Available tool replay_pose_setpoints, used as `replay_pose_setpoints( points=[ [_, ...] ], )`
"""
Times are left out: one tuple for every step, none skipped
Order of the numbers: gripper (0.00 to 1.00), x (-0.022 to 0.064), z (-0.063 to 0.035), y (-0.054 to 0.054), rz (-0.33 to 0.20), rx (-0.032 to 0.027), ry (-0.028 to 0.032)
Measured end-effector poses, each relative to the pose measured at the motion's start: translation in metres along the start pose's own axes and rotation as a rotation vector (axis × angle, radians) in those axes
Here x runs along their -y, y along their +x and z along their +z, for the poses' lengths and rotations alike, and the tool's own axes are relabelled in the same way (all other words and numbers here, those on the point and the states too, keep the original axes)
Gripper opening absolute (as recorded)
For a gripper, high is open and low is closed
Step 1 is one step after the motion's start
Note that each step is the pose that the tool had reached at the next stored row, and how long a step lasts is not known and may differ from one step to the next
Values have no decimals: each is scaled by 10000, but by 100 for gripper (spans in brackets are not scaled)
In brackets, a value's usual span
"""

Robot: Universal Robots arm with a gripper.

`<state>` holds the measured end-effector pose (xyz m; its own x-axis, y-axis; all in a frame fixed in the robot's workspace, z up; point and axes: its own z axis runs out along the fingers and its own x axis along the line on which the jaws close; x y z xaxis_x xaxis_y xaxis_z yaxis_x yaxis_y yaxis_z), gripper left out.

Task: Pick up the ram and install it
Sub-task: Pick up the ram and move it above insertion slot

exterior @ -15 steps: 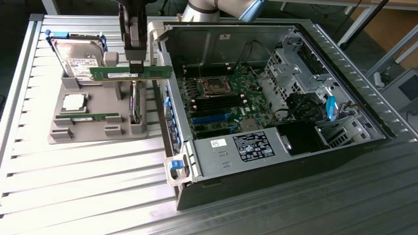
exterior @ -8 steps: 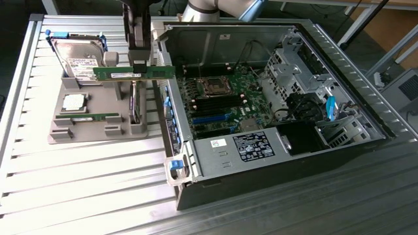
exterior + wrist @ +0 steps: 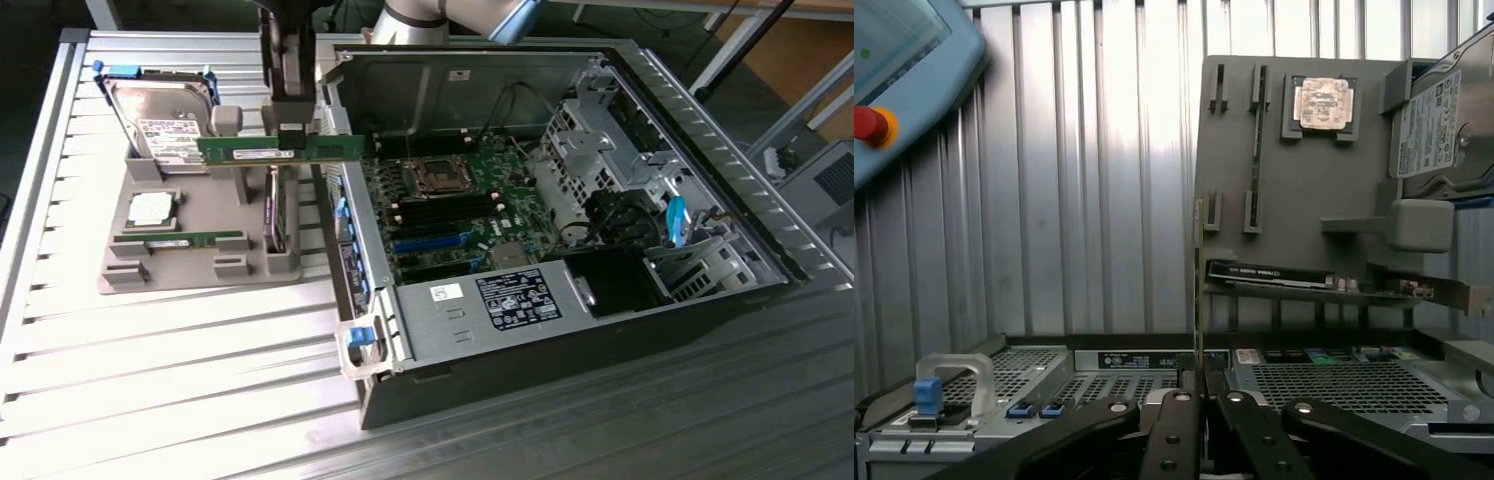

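The fingers (image 3: 1176,430) are pinched nearly shut on the ram (image 3: 240,152), with only the thin board between them. In the wrist view it runs edge-on, straight out from the fingertips. In the exterior view the gripper (image 3: 292,135) hangs straight down at 11 o'clock in the picture and grips the ram's upper edge near its middle. The ram is held level, label side showing, its length running from 9 to 3 o'clock. It is clear of everything below it, and its 3 o'clock end crosses the near wall of the case (image 3: 534,390).

At 7 o'clock of the ram sits the grey tray (image 3: 174,275). It holds:
- A drive (image 3: 160,115) at its 12 o'clock end.
- A CPU (image 3: 150,208) near its middle.
- A second stick (image 3: 180,240) standing on edge, just at 6 o'clock of the CPU.
- A card (image 3: 274,210) standing on edge along its 3 o'clock side.

The open case lies at 3 o'clock of the tray, close beside it. Inside it the board (image 3: 454,215) faces up. A metal box with a label (image 3: 494,300) sits at 6 o'clock of the board.

Tray and case rest on a slatted table (image 3: 174,400).
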<state>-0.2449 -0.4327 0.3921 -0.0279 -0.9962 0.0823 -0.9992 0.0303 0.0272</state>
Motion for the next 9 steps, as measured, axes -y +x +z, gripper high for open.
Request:
replay_pose_setpoints(
  points=[
    [11, 10, -1, 0, 1, -8, -1],
    [11, 17, -1, 0, 0, -12, -1],
    [11, 23, -1, -1, 1, -16, -1],
    [11, 30, -1, -1, 1, -20, -1],
    [11, 37, -1, -1, 1, -23, -1],
    [11, 42, -2, -1, 1, -27, -1],
    [11, 48, -1, -1, 1, -30, -1],
    [11, 52, -2, -1, 1, -32, -1],
    [11, 59, -2, -2, 1, -35, -1]
  ],
)
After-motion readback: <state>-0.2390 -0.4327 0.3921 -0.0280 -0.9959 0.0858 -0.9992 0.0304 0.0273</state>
